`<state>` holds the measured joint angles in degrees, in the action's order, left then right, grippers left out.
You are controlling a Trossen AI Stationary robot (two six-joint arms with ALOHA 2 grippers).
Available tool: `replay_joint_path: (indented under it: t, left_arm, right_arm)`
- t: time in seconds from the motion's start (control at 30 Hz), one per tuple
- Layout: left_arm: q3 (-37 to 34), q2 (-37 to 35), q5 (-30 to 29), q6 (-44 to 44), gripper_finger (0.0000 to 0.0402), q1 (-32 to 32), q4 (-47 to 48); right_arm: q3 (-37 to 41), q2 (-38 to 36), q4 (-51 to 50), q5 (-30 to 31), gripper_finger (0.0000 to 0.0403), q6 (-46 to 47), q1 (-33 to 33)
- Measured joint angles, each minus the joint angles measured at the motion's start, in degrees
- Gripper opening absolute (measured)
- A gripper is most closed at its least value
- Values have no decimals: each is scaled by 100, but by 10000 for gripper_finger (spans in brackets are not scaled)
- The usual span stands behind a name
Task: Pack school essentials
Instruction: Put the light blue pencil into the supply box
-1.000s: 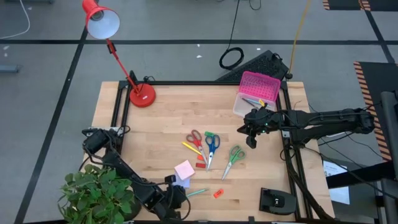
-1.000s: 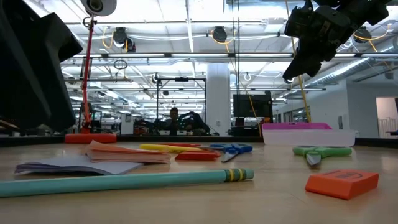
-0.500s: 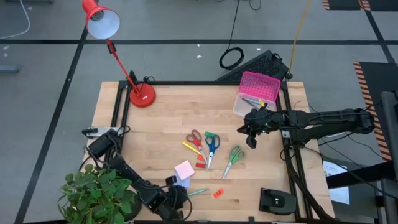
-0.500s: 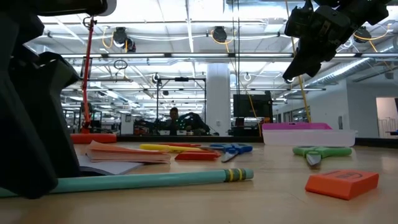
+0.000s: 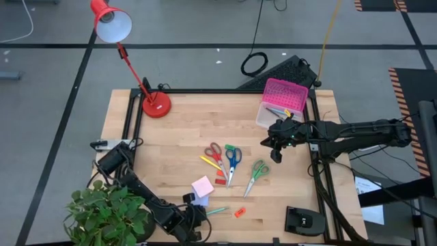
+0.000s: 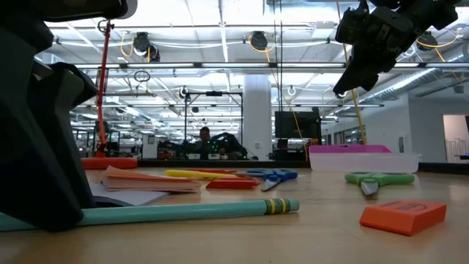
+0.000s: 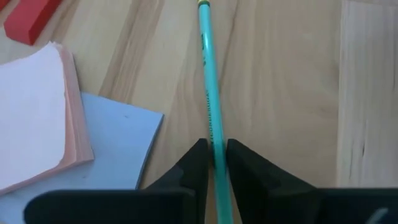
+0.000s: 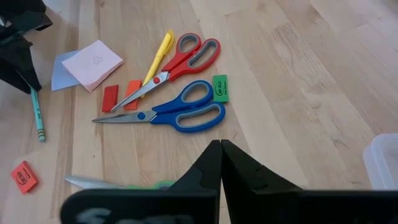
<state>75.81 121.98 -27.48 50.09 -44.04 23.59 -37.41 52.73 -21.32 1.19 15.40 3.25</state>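
A teal pencil (image 7: 210,93) lies on the table by the near edge, with my left gripper (image 7: 214,155) partly open around it. Next to it are a pink sticky-note pad (image 5: 203,186) on a lavender one (image 5: 198,199) and an orange eraser (image 5: 240,212). Red scissors (image 5: 214,153), blue scissors (image 5: 233,158), green scissors (image 5: 257,174) and a yellow pen (image 5: 210,162) lie mid-table. My right gripper (image 5: 276,154) hangs shut above the table, near the clear box with the pink lid (image 5: 281,102). My left gripper has the teal pencil between its two fingers, on the stretch (image 7: 213,134) far from the yellow-banded end (image 6: 275,207). The fingers come slanting down from the table's near left and lie along the pencil. The pencil lies flat on the table.
A red desk lamp (image 5: 156,104) stands at the far left corner and a potted plant (image 5: 106,215) at the near left. A black device (image 5: 304,220) sits at the near right corner. Small red erasers (image 5: 220,181) and a green one (image 5: 230,147) lie by the scissors.
My left gripper has come down from above the table onto the pencil's end near the sticky-note pads. The pencil lies where it was. My right gripper has kept still.
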Motion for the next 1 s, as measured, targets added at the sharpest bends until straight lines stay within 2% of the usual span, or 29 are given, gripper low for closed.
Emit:
replay_joint_path:
  t: [0.5, 0.8, 1.0]
  left_arm:
    - [-22, -115, -107, -184, 59, -23, 24]
    - [-22, -115, -103, -199, 16, -15, 24]
    - [-28, -118, -105, -175, 30, -13, 11]
  right_arm:
    - [0, 0, -4, 1, 0, -24, 2]
    - [0, 0, -7, 1, 0, -24, 2]
    - [0, 0, -7, 2, 0, -24, 2]
